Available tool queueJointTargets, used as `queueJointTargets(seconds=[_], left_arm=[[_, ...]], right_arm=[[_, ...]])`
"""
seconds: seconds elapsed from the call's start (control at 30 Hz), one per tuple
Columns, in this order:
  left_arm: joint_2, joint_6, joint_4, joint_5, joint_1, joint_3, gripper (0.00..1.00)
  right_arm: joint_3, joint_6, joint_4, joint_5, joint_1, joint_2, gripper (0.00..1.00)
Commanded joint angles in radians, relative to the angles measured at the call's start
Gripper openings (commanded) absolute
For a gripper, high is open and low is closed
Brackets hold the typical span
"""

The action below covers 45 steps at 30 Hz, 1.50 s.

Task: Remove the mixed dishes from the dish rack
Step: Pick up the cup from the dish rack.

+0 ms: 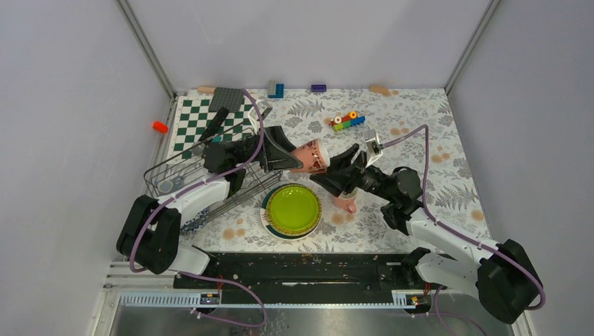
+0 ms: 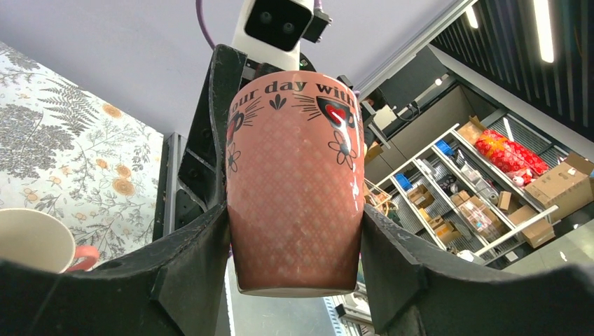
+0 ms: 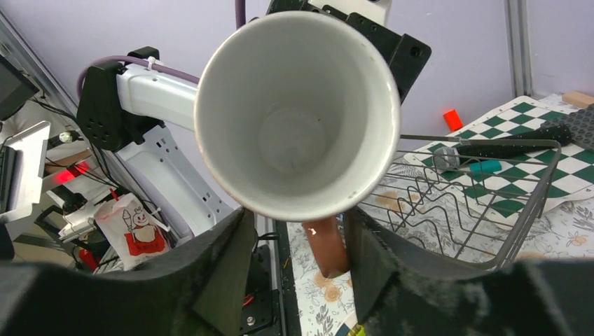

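The left claw [image 1: 294, 155] was clenched on a pink cup [image 1: 310, 155], holding it in the air just to the right of the dish rack [image 1: 183, 175], clear of its wires. The cup lay on its side with its mouth turned away from the rack. Seen from the left wrist, both fingers [image 2: 189, 273] pressed flat against its lower walls. Its outside was salmon pink with a fine diamond pattern. A band of dark lettering reading "our day with" ran near the rim, with red hearts and small black flowers beside it. Its inside was plain white and glossy.

The right claw [image 3: 301, 238] faced straight into the cup's mouth from the side away from the rack. Its jaws stood apart but were closing, with the cup's pink handle [image 3: 327, 246] between them and a gap on one side.

Right of the rack, on the table [image 1: 434, 189], the lime-green plate [image 1: 292, 208] lay on top of a stack. The yellow plate [image 1: 316, 218] and the dark rim of the white plate [image 1: 267, 218] showed beneath it. Further right of the rack, past that stack, a second pink cup [image 1: 345, 204] sat under the right arm
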<state>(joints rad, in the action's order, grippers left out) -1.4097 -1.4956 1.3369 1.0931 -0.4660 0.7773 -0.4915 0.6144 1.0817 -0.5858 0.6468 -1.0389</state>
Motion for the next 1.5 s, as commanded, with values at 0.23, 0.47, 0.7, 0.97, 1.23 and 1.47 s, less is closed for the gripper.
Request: queueJointTargets(seconds=[0.23, 0.47, 0.7, 0.97, 1.23, 1.47], left_arm=[[-0.023, -0.005, 0.088, -0.003, -0.006, 0.036, 0.00], [-0.044, 0.019, 0.084, 0.006, -0.006, 0.041, 0.64], [-0.076, 0.029, 0.068, 0.017, -0.006, 0.061, 0.99], [-0.091, 0.167, -0.183, -0.003, 0.001, 0.125, 0.99], [0.148, 0.792, -1.143, -0.482, 0.004, 0.213, 0.99], [0.309, 0.865, -1.252, -0.907, 0.004, 0.112, 0.99]], right_arm=[[-0.074, 0.064, 0.088, -0.078, -0.011, -0.013, 0.19], [-0.063, 0.022, -0.013, -0.041, -0.010, 0.034, 0.00], [-0.038, -0.015, -0.074, -0.013, -0.011, 0.107, 0.00], [0.003, -0.076, -0.269, 0.156, -0.010, 0.253, 0.00], [0.047, -0.119, -0.676, 0.629, -0.010, 0.512, 0.00], [0.012, -0.110, -1.086, 0.982, -0.011, 0.615, 0.00]])
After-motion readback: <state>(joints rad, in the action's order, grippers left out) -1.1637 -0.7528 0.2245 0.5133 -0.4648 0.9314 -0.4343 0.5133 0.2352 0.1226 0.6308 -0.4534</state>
